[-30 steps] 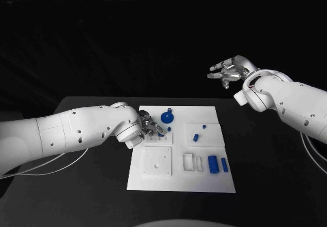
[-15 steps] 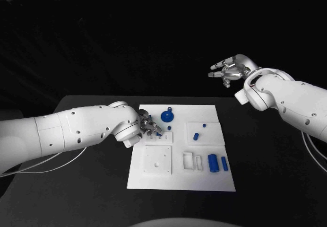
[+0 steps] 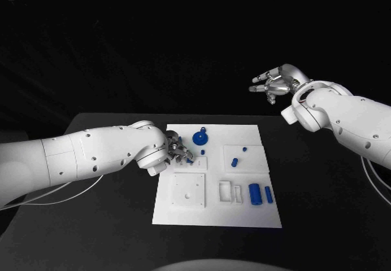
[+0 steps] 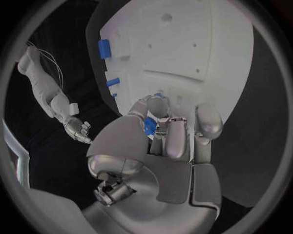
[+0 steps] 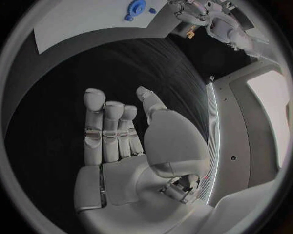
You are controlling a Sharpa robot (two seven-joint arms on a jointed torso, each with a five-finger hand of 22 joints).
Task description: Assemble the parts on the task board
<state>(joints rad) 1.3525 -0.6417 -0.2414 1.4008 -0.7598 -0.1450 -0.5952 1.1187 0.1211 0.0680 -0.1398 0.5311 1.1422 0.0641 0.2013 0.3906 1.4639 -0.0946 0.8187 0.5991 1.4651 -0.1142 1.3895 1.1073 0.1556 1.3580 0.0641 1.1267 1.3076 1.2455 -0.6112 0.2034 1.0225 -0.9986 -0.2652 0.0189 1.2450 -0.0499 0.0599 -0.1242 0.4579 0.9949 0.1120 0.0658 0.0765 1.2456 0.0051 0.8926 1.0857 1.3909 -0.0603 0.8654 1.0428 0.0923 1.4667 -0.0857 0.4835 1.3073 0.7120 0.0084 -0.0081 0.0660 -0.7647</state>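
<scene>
Left hand (image 3: 178,151) pinching small blue part (image 4: 149,125) over task board (image 3: 244,215); must seat squarely; right hand (image 3: 274,83) released, raised.

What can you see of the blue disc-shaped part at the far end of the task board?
The blue disc-shaped part is a round, plastic-looking piece with a small knob or stem rising from its middle. It sits at the far end of the white task board, ahead of the left robot hand, which does not touch it. A much smaller blue part lies just nearer the robot. The right wrist view shows the disc flat on the board, its rim looking notched.
</scene>
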